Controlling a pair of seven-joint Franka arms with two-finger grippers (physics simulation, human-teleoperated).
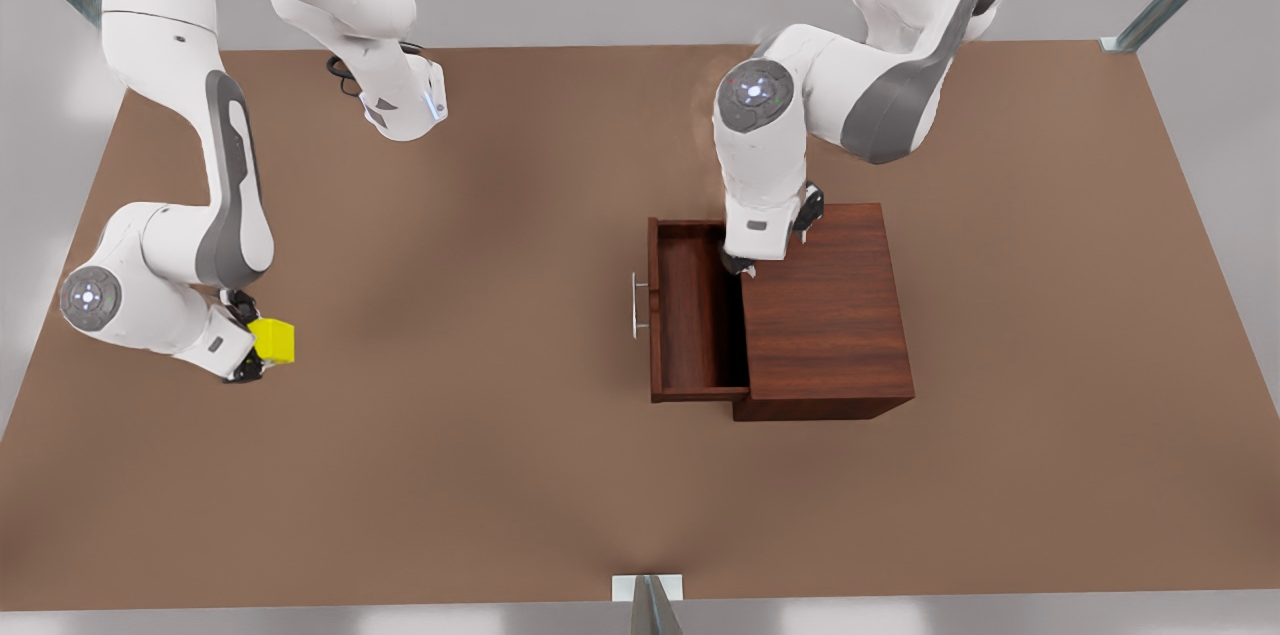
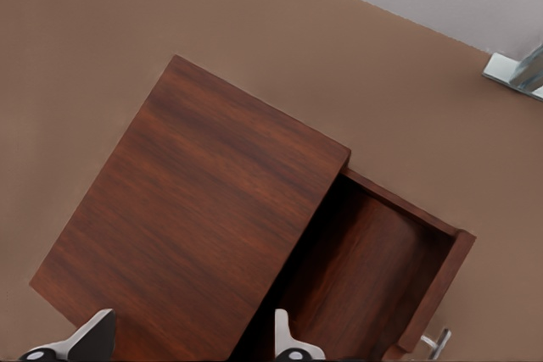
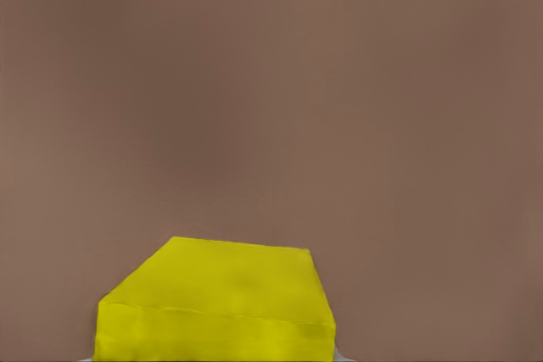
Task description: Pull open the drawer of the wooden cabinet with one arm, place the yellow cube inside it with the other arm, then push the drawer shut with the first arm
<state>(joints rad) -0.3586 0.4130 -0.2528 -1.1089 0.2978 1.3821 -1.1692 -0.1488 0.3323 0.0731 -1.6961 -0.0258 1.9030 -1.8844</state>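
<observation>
Two arms are seen in the front view above a brown table [image 1: 480,475]. The wooden cabinet [image 1: 825,310] is set right of the table's middle, nearer the front view's right edge, and the drawer [image 1: 690,315] is pulled out toward the front view's left, its silver handle [image 1: 636,305] leading. The left gripper [image 1: 742,265] is hung over the drawer's far corner, beside the cabinet's front edge. Near the table's left edge, the yellow cube [image 1: 274,340] is clamped in the right gripper [image 1: 250,340].

In the left wrist view, the cabinet top [image 2: 199,226] and the open drawer [image 2: 373,277] are shown below, and the left gripper's fingers [image 2: 93,338] are spread apart with nothing between them.

In the right wrist view, the yellow cube [image 3: 216,303] is held over bare table [image 3: 271,91].
</observation>
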